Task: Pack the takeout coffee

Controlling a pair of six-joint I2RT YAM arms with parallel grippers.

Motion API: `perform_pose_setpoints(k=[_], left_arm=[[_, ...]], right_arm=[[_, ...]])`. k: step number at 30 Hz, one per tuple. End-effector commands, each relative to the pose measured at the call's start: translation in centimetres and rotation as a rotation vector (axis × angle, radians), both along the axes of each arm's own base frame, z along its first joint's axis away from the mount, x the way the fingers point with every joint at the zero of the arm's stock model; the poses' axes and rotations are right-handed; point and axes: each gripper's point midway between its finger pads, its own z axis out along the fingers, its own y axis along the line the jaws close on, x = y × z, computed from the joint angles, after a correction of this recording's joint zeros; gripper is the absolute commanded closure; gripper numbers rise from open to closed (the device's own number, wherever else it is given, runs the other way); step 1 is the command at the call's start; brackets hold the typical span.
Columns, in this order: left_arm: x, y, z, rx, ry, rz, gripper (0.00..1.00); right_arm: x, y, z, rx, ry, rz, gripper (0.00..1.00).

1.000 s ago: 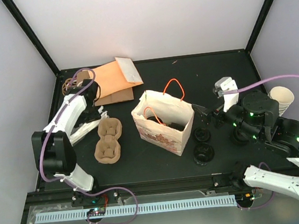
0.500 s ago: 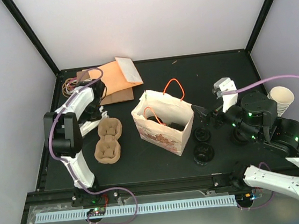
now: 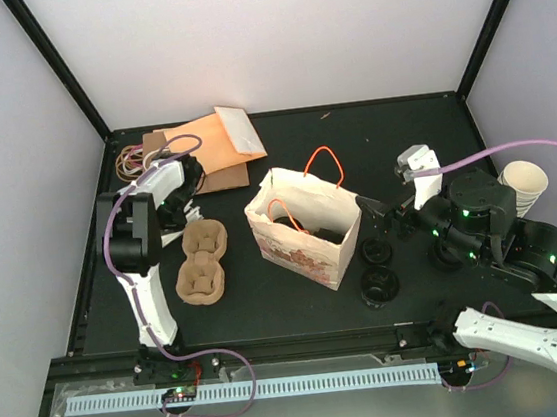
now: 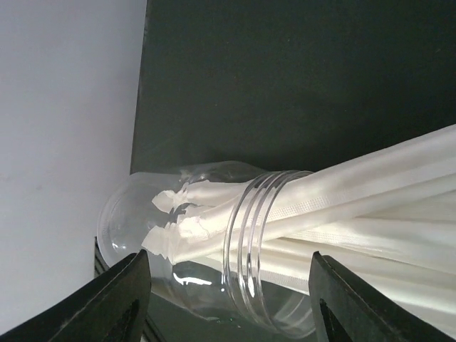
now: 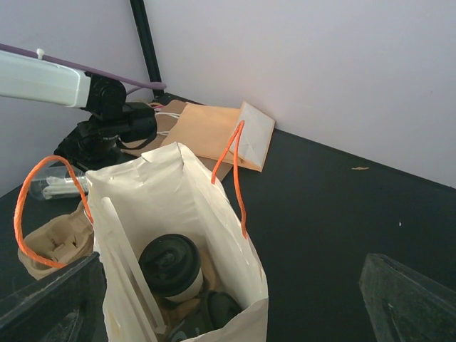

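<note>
Left hand (image 4: 226,260) is spread wide, straddling the clear cup (image 4: 135,214) of straws (image 4: 356,192) lying on the surface (image 4: 285,71), lower frame. No contact visible. Likely step: take a straw. Close on the wrappers past the rim, not the cup. Coffee (image 5: 171,265) sits lidded inside the bag (image 5: 182,185), bottom centre. Right hand (image 5: 231,262) is wide, empty, facing the bag.

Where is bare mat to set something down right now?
Bare mat: the far-right stretch behind the paper bag, and the near strip between the cup carrier and the black lids. Crowded: the far-left corner, around the orange envelopes and left gripper.
</note>
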Motion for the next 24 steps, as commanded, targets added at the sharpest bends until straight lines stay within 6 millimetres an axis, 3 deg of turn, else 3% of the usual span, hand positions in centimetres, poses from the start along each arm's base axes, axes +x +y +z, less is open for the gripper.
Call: perform_pose_setpoints(k=[1, 7, 24], left_arm=[[0.2, 0.8, 0.4, 0.081, 0.047, -0.027, 0.37], [0.3, 1.1, -0.2, 0.109, 0.088, -0.041, 0.39], [-0.5, 2.0, -0.2, 0.194, 0.164, -0.045, 0.58]], right_arm=[[0.1, 0.2, 0.4, 0.016, -0.015, 0.005, 0.00], [0.0, 0.0, 0.6, 0.022, -0.019, 0.004, 0.00], [0.0, 0.4, 0.6, 0.028, -0.015, 0.018, 0.00]])
